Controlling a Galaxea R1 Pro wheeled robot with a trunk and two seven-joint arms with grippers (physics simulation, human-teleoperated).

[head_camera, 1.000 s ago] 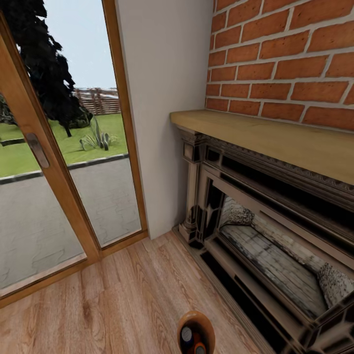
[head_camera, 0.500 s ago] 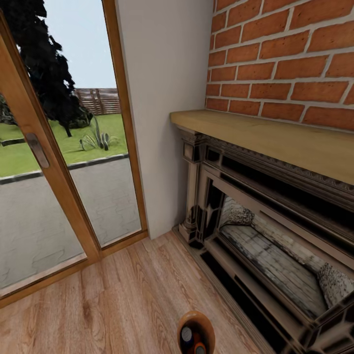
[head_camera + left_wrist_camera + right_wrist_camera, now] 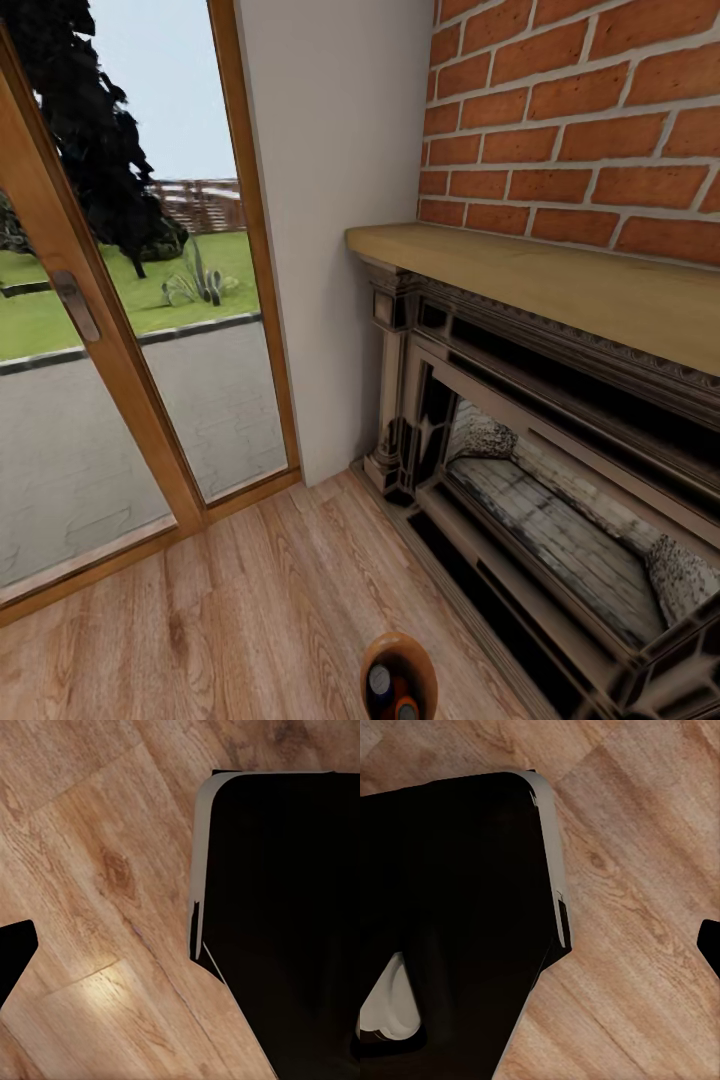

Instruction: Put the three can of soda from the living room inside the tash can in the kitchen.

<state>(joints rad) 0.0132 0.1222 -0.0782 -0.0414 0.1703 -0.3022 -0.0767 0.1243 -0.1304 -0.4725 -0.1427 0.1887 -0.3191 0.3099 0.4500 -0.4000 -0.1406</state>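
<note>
The tash can (image 3: 398, 652) shows at the bottom edge of the head view, close in front of me, with its glossy brown rim toward the camera. Inside it I see two grey metal tops of cans of soda (image 3: 379, 681), one on a dark can and one on an orange can (image 3: 406, 711). In the left wrist view one dark fingertip (image 3: 15, 952) of my left gripper sits at the frame's edge over the wood floor. The right wrist view has a dark fingertip (image 3: 710, 943) of my right gripper at the picture's edge. Nothing is held in either.
I face a living-room corner: a red brick chimney (image 3: 580, 120), a wooden mantel (image 3: 560, 280) over the ornate dark fireplace (image 3: 520, 470) on the right, a glass door (image 3: 120, 330) on the left. Both wrist views show my black base (image 3: 285, 915) over wood floor (image 3: 220, 620).
</note>
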